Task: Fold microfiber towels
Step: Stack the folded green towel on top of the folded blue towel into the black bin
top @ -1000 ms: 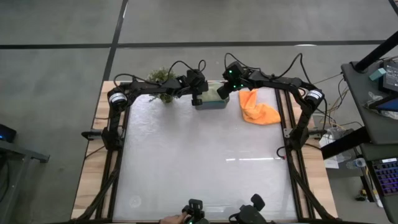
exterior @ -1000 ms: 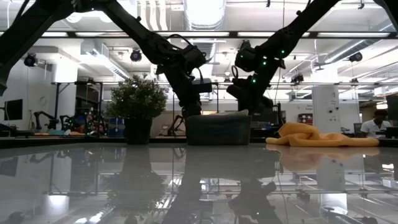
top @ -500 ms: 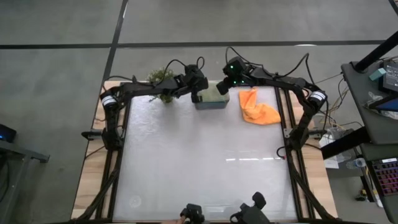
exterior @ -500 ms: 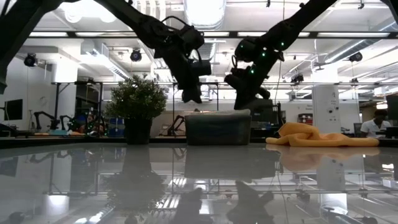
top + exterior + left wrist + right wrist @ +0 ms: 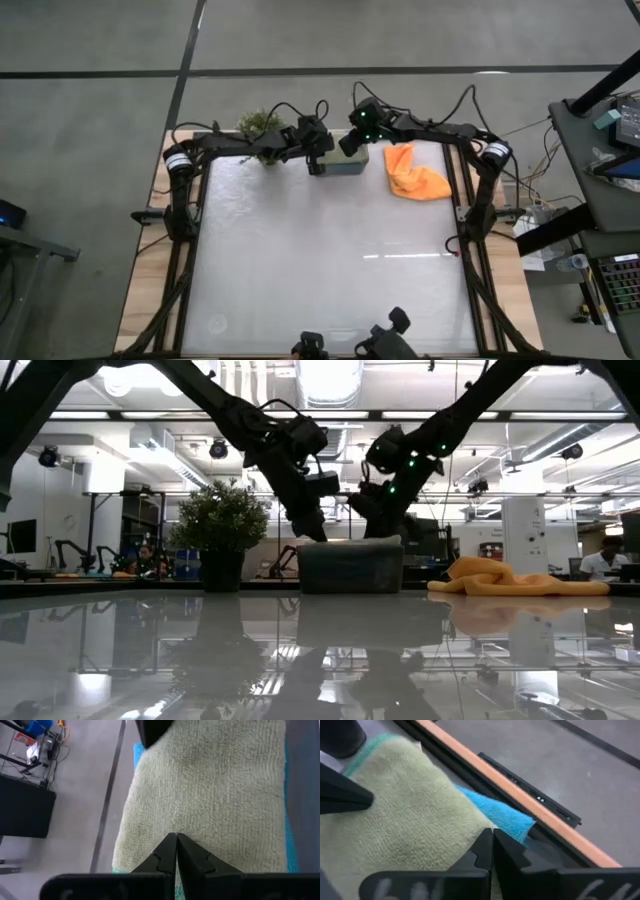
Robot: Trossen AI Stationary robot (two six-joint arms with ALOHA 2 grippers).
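A light green towel [image 5: 215, 785] lies folded on top of a teal-blue towel [image 5: 504, 816] in the small grey bin [image 5: 345, 168] at the table's far edge. Only the blue towel's edges show. My left gripper [image 5: 176, 837] is shut over the green towel near the bin's left end [image 5: 318, 165]. My right gripper [image 5: 492, 834] is shut over the same towel near its far corner [image 5: 348, 150]. An orange towel [image 5: 413, 172] lies crumpled on the table, right of the bin. My left gripper comes from above, slanting down, and its shut fingertips [image 5: 170, 851] meet the light green towel's top face [image 5: 200, 830]; the towel lies flat in the bin. My right gripper comes from above, slanting down, and its shut fingertips [image 5: 485, 845] meet the green towel's top face near its corner [image 5: 465, 827], over the blue towel.
A small potted plant [image 5: 258, 125] stands left of the bin at the far edge. The wide glossy tabletop [image 5: 320, 260] stretches toward the near edge. A person [image 5: 602, 563] sits in the room far behind the table.
Both grippers rose clear above the bin about half a second ago and have come back down onto the towel in it. My right gripper has also shifted a little toward the table's left. The orange towel has stayed where it was.
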